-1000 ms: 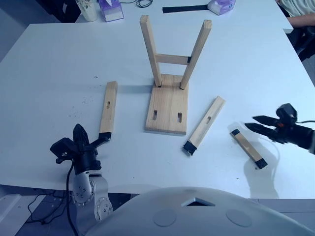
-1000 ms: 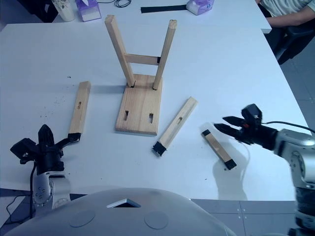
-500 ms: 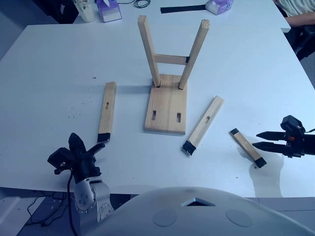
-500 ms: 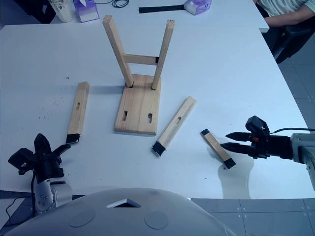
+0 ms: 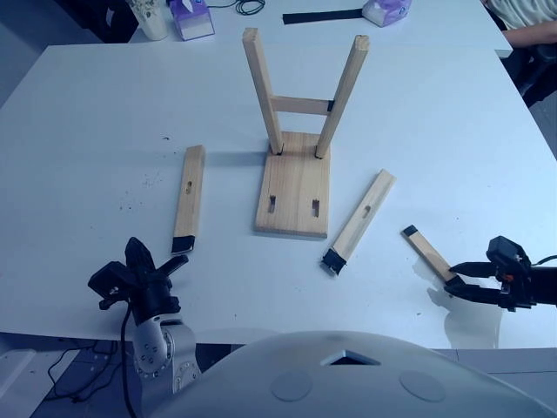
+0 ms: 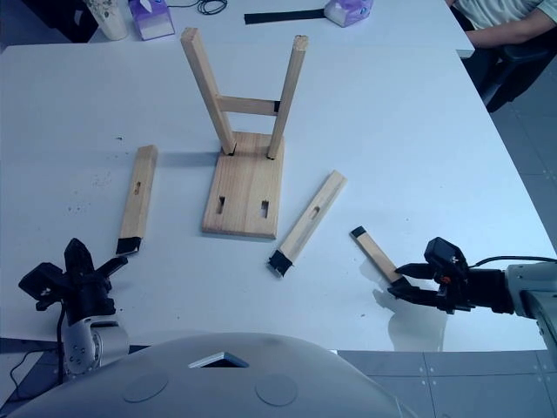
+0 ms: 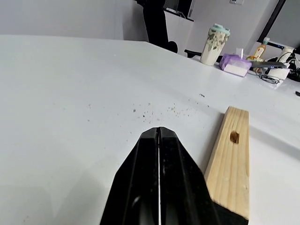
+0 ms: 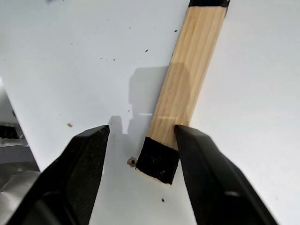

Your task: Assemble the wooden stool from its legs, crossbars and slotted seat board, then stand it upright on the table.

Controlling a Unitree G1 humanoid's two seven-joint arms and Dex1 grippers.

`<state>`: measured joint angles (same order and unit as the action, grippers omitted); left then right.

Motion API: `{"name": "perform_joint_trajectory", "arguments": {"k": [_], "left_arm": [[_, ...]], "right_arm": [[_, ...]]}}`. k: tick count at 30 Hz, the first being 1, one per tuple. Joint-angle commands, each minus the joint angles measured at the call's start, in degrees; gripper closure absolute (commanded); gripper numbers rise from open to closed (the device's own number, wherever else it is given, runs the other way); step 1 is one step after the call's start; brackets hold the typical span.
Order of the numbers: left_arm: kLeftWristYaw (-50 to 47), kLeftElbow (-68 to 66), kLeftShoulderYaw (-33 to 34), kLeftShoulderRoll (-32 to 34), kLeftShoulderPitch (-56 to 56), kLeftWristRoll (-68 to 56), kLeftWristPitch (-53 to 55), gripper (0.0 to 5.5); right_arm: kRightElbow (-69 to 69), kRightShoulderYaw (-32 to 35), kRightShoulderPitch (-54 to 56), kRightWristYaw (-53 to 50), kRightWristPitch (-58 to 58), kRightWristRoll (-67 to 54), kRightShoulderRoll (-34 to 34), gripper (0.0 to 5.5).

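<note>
Right gripper (image 6: 399,284) has dropped to the loose crossbar (image 6: 372,251), jaws open astride its near taped end. Left gripper (image 7: 158,133) is closed and empty, a loose leg (image 7: 232,159) just beside. Seat board (image 6: 245,187) carries two legs (image 6: 209,91); two remain.

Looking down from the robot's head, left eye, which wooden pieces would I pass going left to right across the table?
A loose leg → seat board with its upright legs → second loose leg → short crossbar.
</note>
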<state>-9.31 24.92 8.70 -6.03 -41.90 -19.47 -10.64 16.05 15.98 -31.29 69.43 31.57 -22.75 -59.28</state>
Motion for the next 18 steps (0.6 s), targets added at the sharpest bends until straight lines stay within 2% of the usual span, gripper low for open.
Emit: {"name": "perform_joint_trajectory", "arguments": {"k": [1,7,10,15,18], "left_arm": [[0.2,-0.7,0.2,-1.4,-1.1,0.6,1.5,5.50],[0.4,-1.4,0.7,-0.5,1.6,0.7,3.0,5.50],[0.8,-2.0,1.0,0.3,3.8,0.9,4.2,5.50],[1.0,-2.2,1.8,0.4,4.9,1.0,5.2,5.50],[0.9,-2.3,2.2,0.2,5.8,1.2,5.6,5.50]], "right_arm": [[3.1,-1.4,-1.0,-4.9,0.4,1.8,2.6,2.92],[6.4,-5.5,3.2,-12.1,4.5,1.0,7.5,2.92],[5.6,-6.7,4.5,-18.1,6.2,1.5,12.1,2.92],[1.3,-6.5,5.8,-26.4,5.2,3.3,18.2,2.92],[-0.9,-7.5,6.0,-27.9,2.3,4.6,19.3,2.92]]}}
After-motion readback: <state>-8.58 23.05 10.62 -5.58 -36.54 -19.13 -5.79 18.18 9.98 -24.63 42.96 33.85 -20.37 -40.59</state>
